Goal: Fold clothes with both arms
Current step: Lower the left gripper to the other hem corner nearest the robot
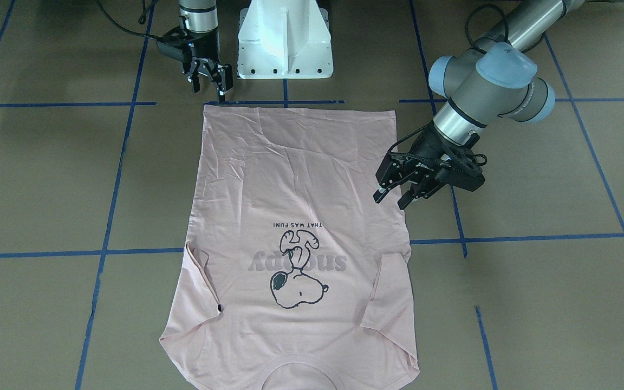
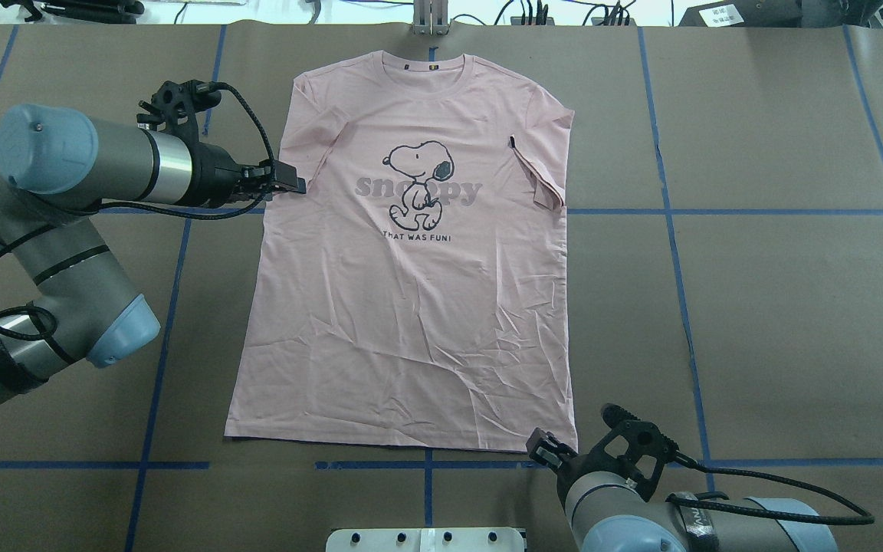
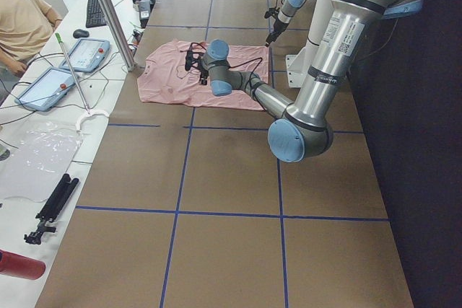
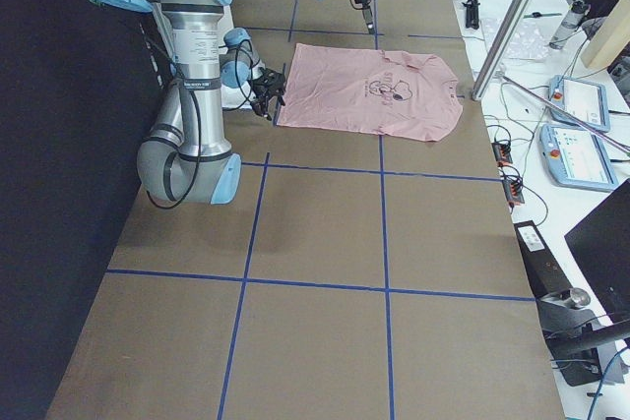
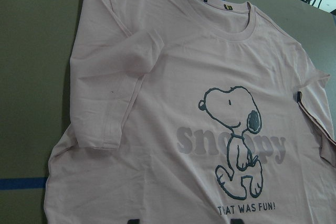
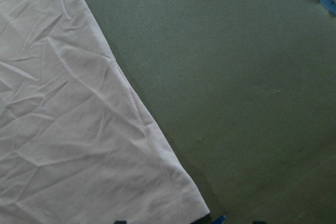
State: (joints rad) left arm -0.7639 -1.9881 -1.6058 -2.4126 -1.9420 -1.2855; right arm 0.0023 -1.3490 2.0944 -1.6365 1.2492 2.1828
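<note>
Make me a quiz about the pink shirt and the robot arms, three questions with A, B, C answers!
1. Where is the right tool?
A. at the collar
B. by a bottom corner of the T-shirt
C. on the dog print

2. How many sleeves lie folded in on the shirt?
A. none
B. one
C. two

3. How is the left tool?
A. open, holding nothing
B. shut on a sleeve
C. shut on the collar

Answers:
1 B, it hangs just past the corner of the bottom edge, on the side nearest the robot.
2 C, both sleeves lie turned in over the shirt's front.
3 A, it is spread apart beside the shirt's edge with nothing inside.
</note>
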